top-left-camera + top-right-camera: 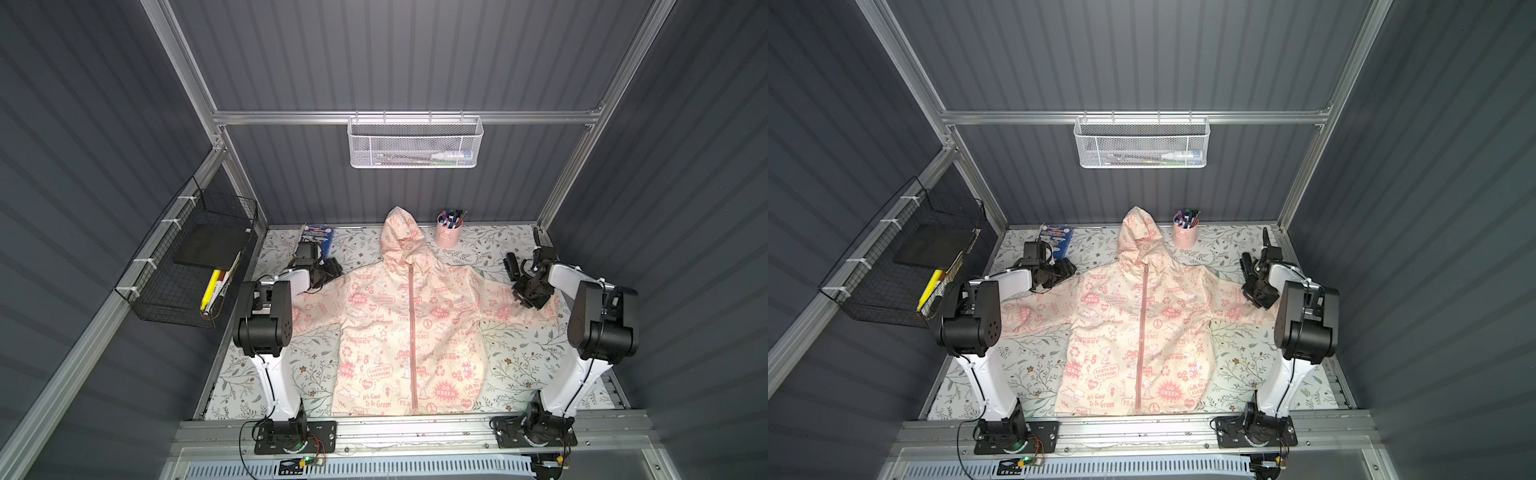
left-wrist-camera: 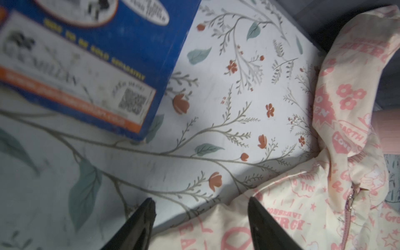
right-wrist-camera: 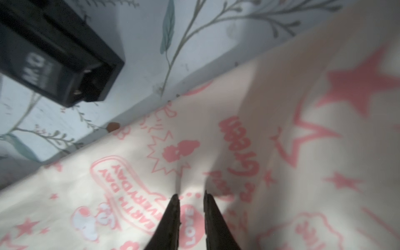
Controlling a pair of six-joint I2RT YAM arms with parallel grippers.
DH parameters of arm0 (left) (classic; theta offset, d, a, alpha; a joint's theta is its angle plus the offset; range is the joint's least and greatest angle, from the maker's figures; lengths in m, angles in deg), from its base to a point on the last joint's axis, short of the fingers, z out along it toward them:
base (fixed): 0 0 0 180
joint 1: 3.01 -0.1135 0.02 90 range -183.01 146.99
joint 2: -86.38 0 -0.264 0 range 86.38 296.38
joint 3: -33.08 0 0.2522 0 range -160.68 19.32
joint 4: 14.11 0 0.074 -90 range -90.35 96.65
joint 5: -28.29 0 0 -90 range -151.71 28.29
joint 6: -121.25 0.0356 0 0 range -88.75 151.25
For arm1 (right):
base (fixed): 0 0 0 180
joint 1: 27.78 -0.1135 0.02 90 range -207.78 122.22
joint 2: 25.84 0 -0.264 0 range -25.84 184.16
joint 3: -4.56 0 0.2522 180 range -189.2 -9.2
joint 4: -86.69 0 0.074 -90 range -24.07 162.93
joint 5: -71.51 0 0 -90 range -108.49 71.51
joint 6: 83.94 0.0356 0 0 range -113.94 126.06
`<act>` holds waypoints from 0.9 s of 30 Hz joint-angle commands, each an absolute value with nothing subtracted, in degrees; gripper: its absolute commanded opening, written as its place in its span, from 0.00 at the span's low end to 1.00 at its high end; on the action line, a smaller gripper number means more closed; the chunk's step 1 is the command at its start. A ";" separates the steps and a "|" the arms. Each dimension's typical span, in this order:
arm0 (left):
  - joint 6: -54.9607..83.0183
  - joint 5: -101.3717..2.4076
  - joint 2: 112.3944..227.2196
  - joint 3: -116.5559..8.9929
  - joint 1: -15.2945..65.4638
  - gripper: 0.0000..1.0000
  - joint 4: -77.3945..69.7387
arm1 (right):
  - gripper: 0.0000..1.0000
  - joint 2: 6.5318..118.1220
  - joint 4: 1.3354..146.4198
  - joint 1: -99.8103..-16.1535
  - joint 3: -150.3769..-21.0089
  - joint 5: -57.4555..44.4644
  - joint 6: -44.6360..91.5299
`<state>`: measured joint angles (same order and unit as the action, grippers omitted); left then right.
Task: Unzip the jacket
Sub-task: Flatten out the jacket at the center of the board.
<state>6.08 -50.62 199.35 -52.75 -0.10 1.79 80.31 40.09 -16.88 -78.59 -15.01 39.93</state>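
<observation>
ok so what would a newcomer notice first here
The cream, pink-printed jacket lies spread front up in the middle of the floral table, its pink zipper closed. The left gripper hangs with jaws wide at one shoulder edge. The right gripper, jaws narrowly apart, is just above the opposite sleeve. A pink cup of pens stands beside the hood.

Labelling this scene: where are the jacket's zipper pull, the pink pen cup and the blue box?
Cream printed jacket's pink zipper pull [image 2: 349, 201]: left wrist view, its slider.
Round pink pen cup [image 1: 448, 237]: a top view, its side wall.
Blue printed box [image 1: 318, 237]: a top view, its top face.
</observation>
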 commanded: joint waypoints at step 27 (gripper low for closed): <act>22.11 -45.34 203.89 -73.95 60.29 0.57 25.85 | 0.44 59.46 34.38 -4.03 -64.68 6.28 46.82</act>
<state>19.59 -43.97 200.94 -71.20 58.02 18.35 61.45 34.32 -4.86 -65.28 4.60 46.14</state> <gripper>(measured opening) 0.577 0.443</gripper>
